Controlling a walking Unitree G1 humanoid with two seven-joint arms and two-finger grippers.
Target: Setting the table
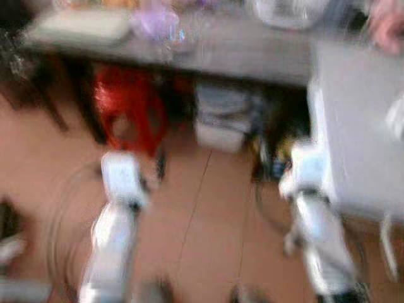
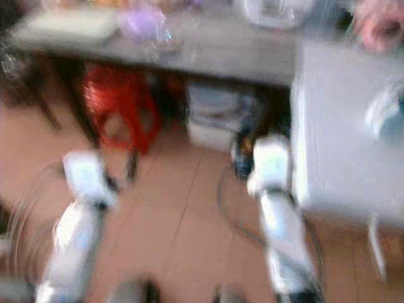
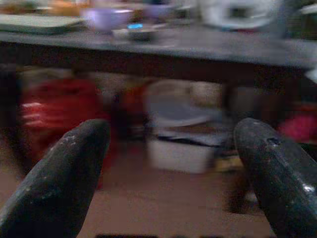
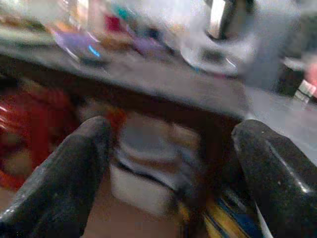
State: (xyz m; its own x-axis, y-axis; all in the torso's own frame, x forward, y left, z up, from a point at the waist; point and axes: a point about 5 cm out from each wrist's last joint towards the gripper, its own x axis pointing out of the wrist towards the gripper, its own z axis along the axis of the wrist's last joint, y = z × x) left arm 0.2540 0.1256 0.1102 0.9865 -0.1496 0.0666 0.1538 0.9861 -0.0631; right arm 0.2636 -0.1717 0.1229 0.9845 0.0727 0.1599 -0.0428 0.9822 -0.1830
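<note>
Two grippers, both empty: we see the left gripper [image 3: 168,183] and the right gripper [image 4: 171,178] each with fingers spread wide apart, nothing between them, both held low in front of the table [image 1: 252,53] and well short of it. Head views are badly blurred, so we read the robot as walking up to the table; no grasp has begun.

On the table, toward its left end, sits a purple bowl [image 3: 106,19], with a flat pale tray [image 3: 34,22] further left and a small dark dish [image 3: 136,33] just beside the bowl on its right. Contents of the bowl cannot be told. A white appliance [image 4: 218,47] stands further right on the table.

We judge the bowl to be light and stiff, probably smooth and slippery; best taken by pinching the rim.

Under the table: a red stool [image 1: 129,113] and a white bin [image 1: 221,117] with something stacked in it, too blurred to name.
</note>
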